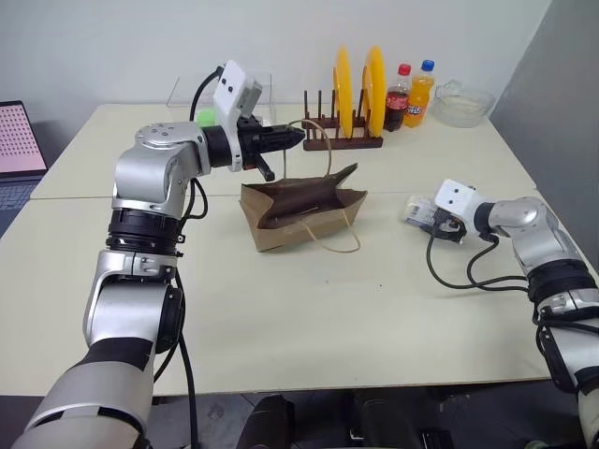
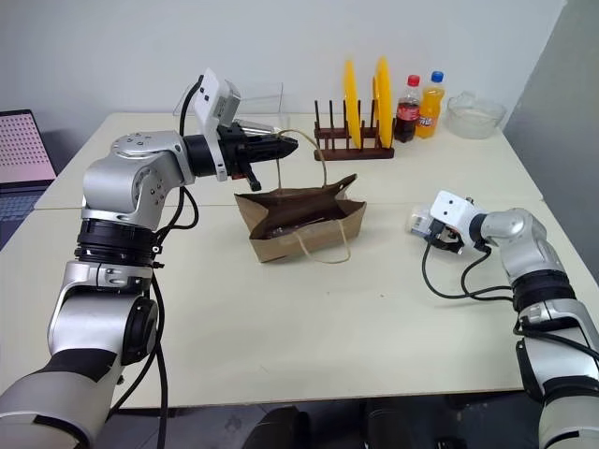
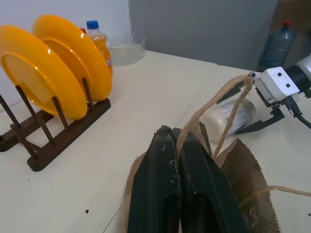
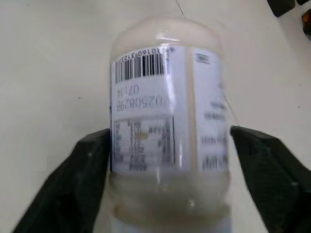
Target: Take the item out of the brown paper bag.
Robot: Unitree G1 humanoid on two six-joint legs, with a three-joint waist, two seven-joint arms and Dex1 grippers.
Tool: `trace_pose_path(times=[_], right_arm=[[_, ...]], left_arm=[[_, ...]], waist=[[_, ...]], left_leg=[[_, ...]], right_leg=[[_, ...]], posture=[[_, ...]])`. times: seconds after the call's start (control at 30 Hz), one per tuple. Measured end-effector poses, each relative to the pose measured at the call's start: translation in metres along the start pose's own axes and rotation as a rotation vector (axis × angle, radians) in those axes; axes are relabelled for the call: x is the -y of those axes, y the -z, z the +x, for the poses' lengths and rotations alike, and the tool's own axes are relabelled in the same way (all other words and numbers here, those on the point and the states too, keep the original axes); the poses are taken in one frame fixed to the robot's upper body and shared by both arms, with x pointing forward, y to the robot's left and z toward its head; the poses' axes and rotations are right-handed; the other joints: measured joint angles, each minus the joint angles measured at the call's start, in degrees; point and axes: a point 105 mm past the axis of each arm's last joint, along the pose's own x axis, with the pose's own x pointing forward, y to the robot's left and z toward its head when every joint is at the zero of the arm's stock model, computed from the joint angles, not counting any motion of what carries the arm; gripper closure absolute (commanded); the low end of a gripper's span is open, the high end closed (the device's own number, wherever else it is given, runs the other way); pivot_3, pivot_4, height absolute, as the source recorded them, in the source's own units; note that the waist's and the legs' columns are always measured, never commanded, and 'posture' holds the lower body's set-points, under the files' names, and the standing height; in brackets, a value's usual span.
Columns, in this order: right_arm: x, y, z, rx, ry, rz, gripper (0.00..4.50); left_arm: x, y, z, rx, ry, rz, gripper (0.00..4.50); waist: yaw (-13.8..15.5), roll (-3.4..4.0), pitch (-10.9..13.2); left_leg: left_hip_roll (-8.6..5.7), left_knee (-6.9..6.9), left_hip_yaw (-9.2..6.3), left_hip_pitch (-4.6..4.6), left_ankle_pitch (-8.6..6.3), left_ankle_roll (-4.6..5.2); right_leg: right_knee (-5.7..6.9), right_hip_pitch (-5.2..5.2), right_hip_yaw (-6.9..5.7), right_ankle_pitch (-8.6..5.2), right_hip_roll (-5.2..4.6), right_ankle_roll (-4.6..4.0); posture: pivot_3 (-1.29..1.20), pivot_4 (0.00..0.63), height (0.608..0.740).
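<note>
- Plate rack (image 1: 343,140), two bottles (image 1: 409,94), bowl (image 1: 462,103) behind bag (image 1: 301,217).
- Left gripper (image 1: 292,137) level, clamped on a bag handle (image 3: 228,104).
- Right gripper (image 4: 170,145) low, jaws spread around item (image 4: 167,121) lying on table (image 1: 309,318).

Bag interior (image 2: 298,217): dark, contents cannot be told.
Item's (image 4: 167,126) printed label: blurred, small text unreadable; its lower end cut off by the picture's edge.
Laptop (image 1: 17,150): cut off at the left edge.
Green thing (image 1: 206,117): mostly hidden behind the left arm.
</note>
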Motion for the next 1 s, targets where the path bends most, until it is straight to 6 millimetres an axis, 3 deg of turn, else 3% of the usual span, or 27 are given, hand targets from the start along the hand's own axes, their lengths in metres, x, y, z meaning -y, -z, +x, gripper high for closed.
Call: trace_pose_path(times=[0.2, 0.43, 0.53, 0.63, 0.7, 0.8, 1.0], right_arm=[[0.002, -0.002, -0.007, -0.008, -0.036, -0.030, 0.01], [0.009, -0.033, -0.060, 0.148, -0.038, 0.004, 0.01], [-0.012, -0.059, -0.082, 0.300, -0.052, 0.075, 0.01], [-0.057, -0.087, -0.094, 0.472, -0.076, 0.180, 0.01], [-0.086, -0.097, -0.093, 0.535, -0.090, 0.286, 0.00], [-0.111, -0.113, -0.091, 0.599, -0.058, 0.412, 0.00], [-0.111, -0.141, -0.078, 0.684, 0.094, 0.550, 0.00]], left_arm=[[0.000, 0.000, 0.000, 0.000, -0.001, -0.010, 4.50], [-0.006, 0.001, -0.001, 0.000, -0.029, 0.020, 4.50], [-0.012, 0.006, -0.002, -0.019, -0.041, 0.039, 4.50], [-0.017, 0.007, -0.004, -0.042, -0.046, 0.077, 4.50], [-0.020, 0.005, -0.006, -0.050, -0.045, 0.099, 4.09], [-0.022, 0.010, -0.013, -0.087, -0.039, 0.120, 3.31], [-0.029, 0.013, -0.029, -0.149, -0.051, 0.192, 1.43]], waist=[[0.0, 0.00, 0.0], [0.3, 0.02, 0.0], [0.4, 0.01, 0.0], [0.4, 0.01, 0.0], [0.4, 0.02, 0.0], [0.3, 0.02, 0.0], [0.1, 0.02, 0.0]], left_leg=[[0.00, 0.00, 0.00, 0.00, 0.01, -0.02], [0.00, 0.01, -0.11, -0.02, -0.08, 0.13], [0.01, 0.01, -0.22, 0.02, -0.09, 0.14], [0.01, 0.01, -0.38, 0.03, -0.09, 0.13], [-0.02, 0.02, -0.34, 0.04, -0.09, 0.13], [-0.03, 0.06, -0.30, 0.06, -0.08, 0.13], [-0.02, 0.03, -0.28, 0.16, -0.08, 0.14]], right_leg=[[0.00, 0.00, 0.00, 0.00, 0.00, 0.00], [0.00, 0.03, -0.10, 0.00, -0.01, 0.01], [0.01, 0.09, -0.17, -0.01, 0.00, 0.02], [0.00, 0.14, -0.25, -0.05, 0.01, 0.09], [0.01, 0.13, -0.19, -0.13, -0.01, 0.22], [0.02, 0.13, -0.13, -0.17, 0.00, 0.30], [0.02, 0.14, -0.11, -0.19, 0.03, 0.31]], posture=[[0.00, 0.150, 0.740], [0.00, 0.150, 0.740], [0.00, 0.150, 0.740], [0.00, 0.150, 0.740], [0.00, 0.150, 0.740], [0.00, 0.150, 0.740], [0.00, 0.150, 0.740]])
